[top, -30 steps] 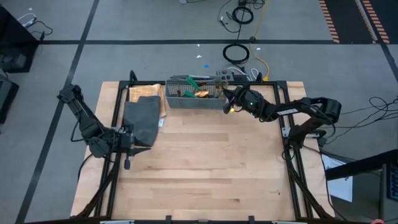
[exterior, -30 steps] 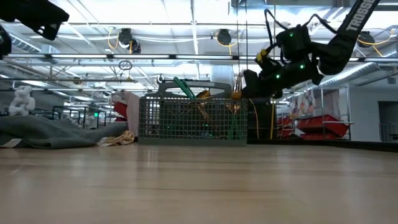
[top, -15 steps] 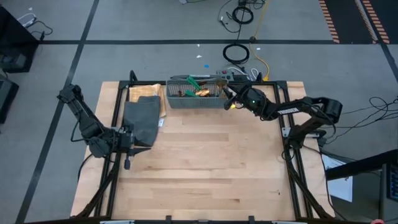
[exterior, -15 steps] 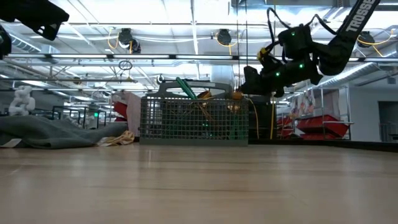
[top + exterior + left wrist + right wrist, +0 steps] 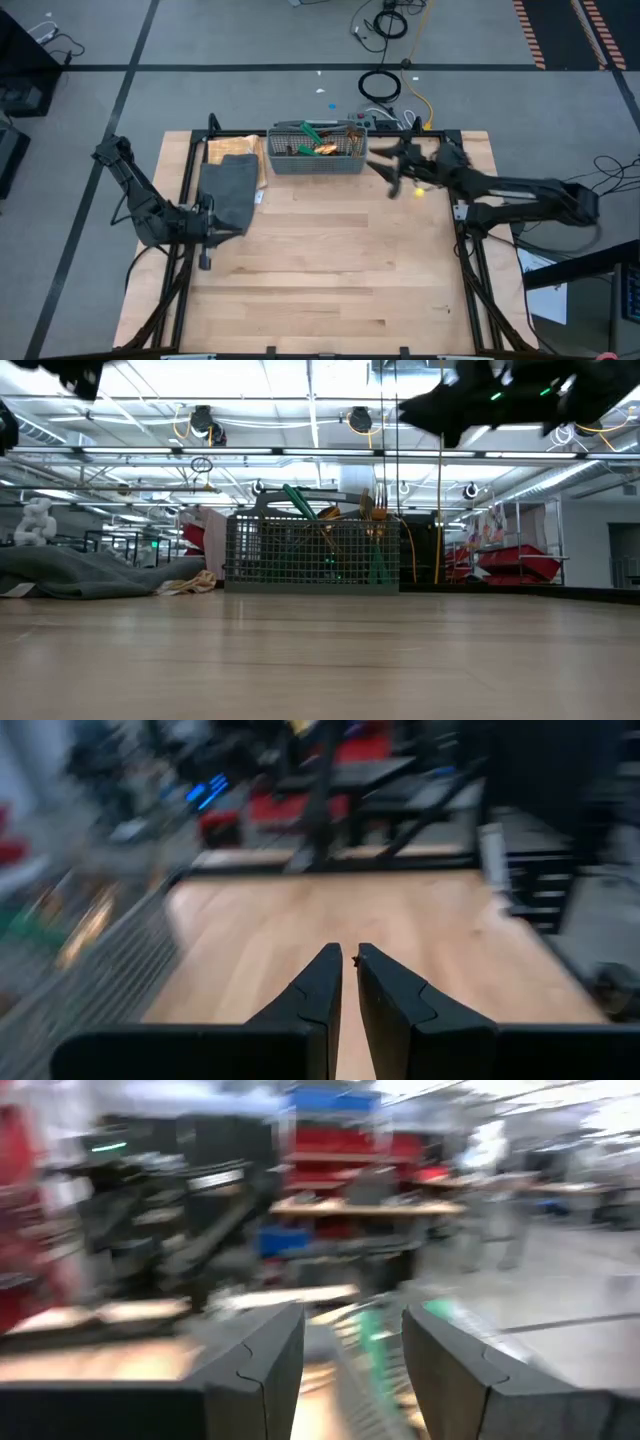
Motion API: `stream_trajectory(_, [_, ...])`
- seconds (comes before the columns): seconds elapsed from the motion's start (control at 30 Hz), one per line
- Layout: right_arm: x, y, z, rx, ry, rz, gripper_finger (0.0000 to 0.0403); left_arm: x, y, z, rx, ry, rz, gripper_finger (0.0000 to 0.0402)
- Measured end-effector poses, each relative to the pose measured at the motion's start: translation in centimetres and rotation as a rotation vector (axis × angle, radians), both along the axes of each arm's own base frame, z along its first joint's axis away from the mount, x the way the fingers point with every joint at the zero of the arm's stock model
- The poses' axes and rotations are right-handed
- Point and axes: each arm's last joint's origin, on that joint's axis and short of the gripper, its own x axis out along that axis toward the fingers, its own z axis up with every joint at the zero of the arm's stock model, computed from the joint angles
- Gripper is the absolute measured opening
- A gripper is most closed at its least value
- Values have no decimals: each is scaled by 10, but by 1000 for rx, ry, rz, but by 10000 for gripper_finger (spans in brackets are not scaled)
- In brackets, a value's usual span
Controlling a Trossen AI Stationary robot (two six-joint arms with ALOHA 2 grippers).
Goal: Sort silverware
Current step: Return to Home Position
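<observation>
- Silverware [image 5: 318, 147] with green handles and gold heads stands inside the grey mesh basket [image 5: 313, 167]. The pieces are too small from above to count.
- In the low view some handles and heads stick up above the basket's rim, leaning to different sides.
- Basket sits at the far edge of the wooden table [image 5: 330, 280], about in its middle.
- Grey cloth [image 5: 230, 190] lies on the table just beside the basket, to its left.
- Right gripper [image 5: 385, 165] hangs just right of the basket and apart from it. In the low view it is well above the rim, and its fingers [image 5: 265, 1355] are partly open with nothing between them.
- Left gripper [image 5: 212, 226] waits at the near end of the cloth. Its fingers [image 5: 322, 985] are almost together, with only a thin slit, and hold nothing.
</observation>
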Motion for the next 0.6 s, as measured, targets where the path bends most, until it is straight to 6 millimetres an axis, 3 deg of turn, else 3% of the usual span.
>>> stream_trajectory(0.13, [-40,24,14,28,95,127,156,-4,0,19,85,-111,-189,42])
stream_trajectory(0.3, [-96,45,25,37,76,128,156,-26,19,42,104,-217,-376,42])
stream_trajectory(0.43, [-131,59,33,2,-31,129,156,-44,38,44,87,-263,-435,42])
stream_trajectory(0.6, [-156,69,21,37,-46,154,155,-60,54,35,53,-251,-493,42])
